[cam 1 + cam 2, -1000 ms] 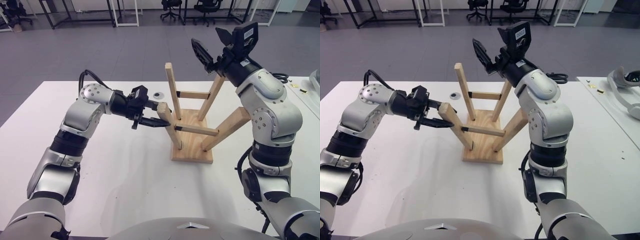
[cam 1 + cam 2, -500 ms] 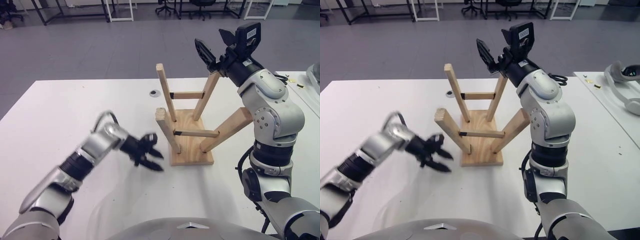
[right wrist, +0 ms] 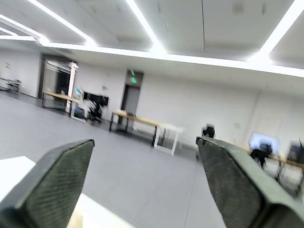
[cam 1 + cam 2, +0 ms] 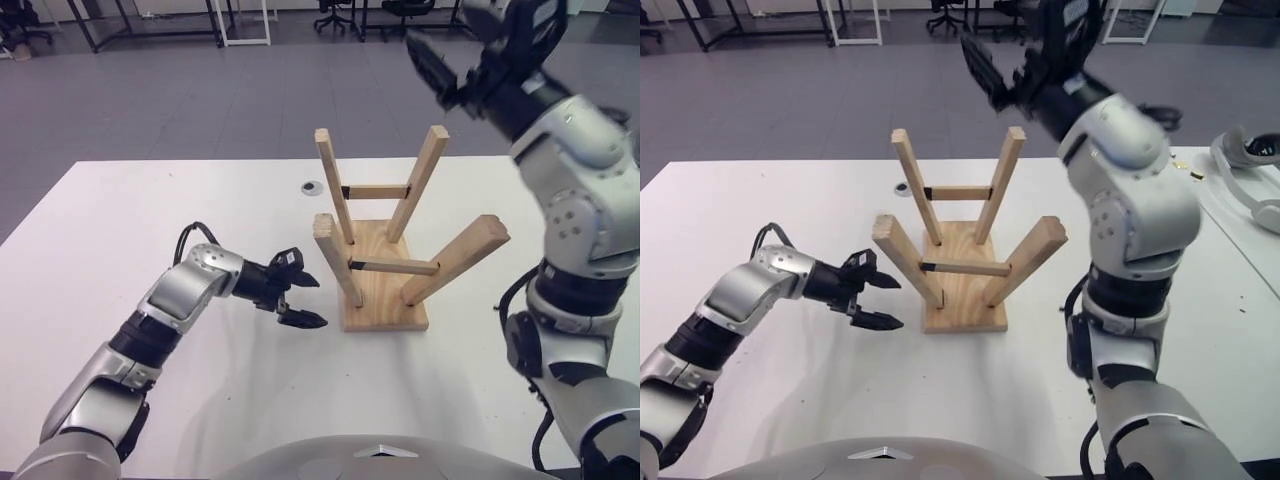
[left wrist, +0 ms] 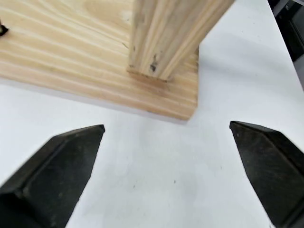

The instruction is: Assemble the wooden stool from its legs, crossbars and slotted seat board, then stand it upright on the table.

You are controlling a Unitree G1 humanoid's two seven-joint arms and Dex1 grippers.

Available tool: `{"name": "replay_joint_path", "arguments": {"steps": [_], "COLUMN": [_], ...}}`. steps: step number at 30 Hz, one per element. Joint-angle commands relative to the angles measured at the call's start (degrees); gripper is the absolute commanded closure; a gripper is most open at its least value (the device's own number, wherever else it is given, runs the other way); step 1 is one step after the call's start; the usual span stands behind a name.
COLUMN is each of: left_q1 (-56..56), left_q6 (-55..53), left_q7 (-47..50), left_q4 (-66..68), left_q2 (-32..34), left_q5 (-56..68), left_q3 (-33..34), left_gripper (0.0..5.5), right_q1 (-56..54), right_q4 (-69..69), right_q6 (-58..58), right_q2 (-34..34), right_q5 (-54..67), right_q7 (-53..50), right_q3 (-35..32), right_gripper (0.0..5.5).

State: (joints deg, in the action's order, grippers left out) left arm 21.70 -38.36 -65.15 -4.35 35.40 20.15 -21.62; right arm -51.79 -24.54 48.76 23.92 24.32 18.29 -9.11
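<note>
Stool (image 4: 385, 300) inverted, legs (image 4: 335, 195) upward, left end effector (image 4: 320, 302), right end effector (image 3: 145, 141) spread wide, empty

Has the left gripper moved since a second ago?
Yes, the left gripper dropped from the top of the near-left leg down beside the seat board.

The stool (image 4: 385, 262) rests upside down at the middle of the table (image 4: 90, 230) — seat board (image 4: 385, 305) flat on the top, legs upward. The left gripper (image 4: 318, 303) hangs low over the table just left of the seat board's front-left corner, apart from it. The right gripper (image 4: 468, 50) is high above the far-right leg (image 4: 420, 180), clear of it. A small round disc (image 4: 312, 187) lies behind the stool, toward the table's far edge.
</note>
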Motion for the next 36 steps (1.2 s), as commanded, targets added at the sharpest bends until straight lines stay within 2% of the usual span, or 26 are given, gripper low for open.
{"name": "replay_joint_path", "arguments": {"steps": [1, 3, 5, 7, 9, 13, 15, 16, 19, 24, 29, 36], "left_q1": [-6.33, -8.10, -8.82, -8.70, -7.96, -4.80, -4.78, -4.88, -4.79, -5.44, -7.90, -10.02], "left_q6": [-1.04, -1.05, -1.01, -0.75, -0.28, -0.29, -0.04, -0.06, -0.15, -0.46, -1.51, -2.14], "left_q7": [7.94, 11.20, 13.57, 15.38, 16.17, 19.72, 21.02, 21.57, 22.20, 21.07, 20.06, 21.40], "left_q4": [-4.38, -5.22, -5.45, -5.01, -4.43, -3.30, -3.14, -3.18, -2.93, -3.79, -7.02, -9.29], "left_q2": [-4.17, -6.28, -7.96, -9.70, -11.01, -18.32, -20.22, -20.82, -21.35, -20.60, -18.71, -18.56], "left_q5": [1.46, 1.79, 2.44, 2.93, 2.91, 3.62, 3.41, 3.54, 3.60, 3.35, 3.98, 4.97], "left_q3": [4.07, 5.46, 6.91, 8.12, 8.40, 7.81, 7.43, 7.63, 7.77, 6.19, 4.45, 4.95], "left_gripper": [0.64, 0.64, 0.64, 0.64, 0.64, 0.64, 0.64, 0.64, 0.64, 0.64, 0.64, 0.64], "right_q1": [-5.84, -2.40, 3.67, 6.90, 7.96, 9.46, 11.45, 13.19, 19.21, 27.00, 28.91, 20.96], "right_q4": [-3.21, -4.92, -7.25, -6.38, -4.85, -9.70, -13.60, -14.73, -13.00, -9.39, -7.77, -6.21], "right_q6": [10.88, 16.66, 19.77, 18.52, 15.11, 15.35, 18.81, 19.35, 13.03, 0.98, -5.58, -6.61], "right_q2": [-0.97, 1.32, 9.62, 16.62, 20.43, 19.40, 17.82, 19.32, 31.12, 43.15, 45.29, 37.39], "right_q5": [11.61, 16.71, 19.15, 18.35, 16.07, 17.15, 20.50, 21.51, 17.01, 8.45, 2.39, -0.77], "right_q7": [1.08, 3.50, 9.65, 14.71, 17.20, 15.89, 14.32, 15.69, 25.94, 37.40, 39.71, 33.52], "right_q3": [-3.60, -3.60, -2.36, -1.63, -0.53, 2.38, 2.99, 3.26, 5.45, 8.21, 10.61, 11.73], "right_gripper": [1.49, 1.49, 1.49, 1.49, 1.49, 1.49, 1.49, 1.49, 1.49, 1.49, 1.49, 1.49]}}
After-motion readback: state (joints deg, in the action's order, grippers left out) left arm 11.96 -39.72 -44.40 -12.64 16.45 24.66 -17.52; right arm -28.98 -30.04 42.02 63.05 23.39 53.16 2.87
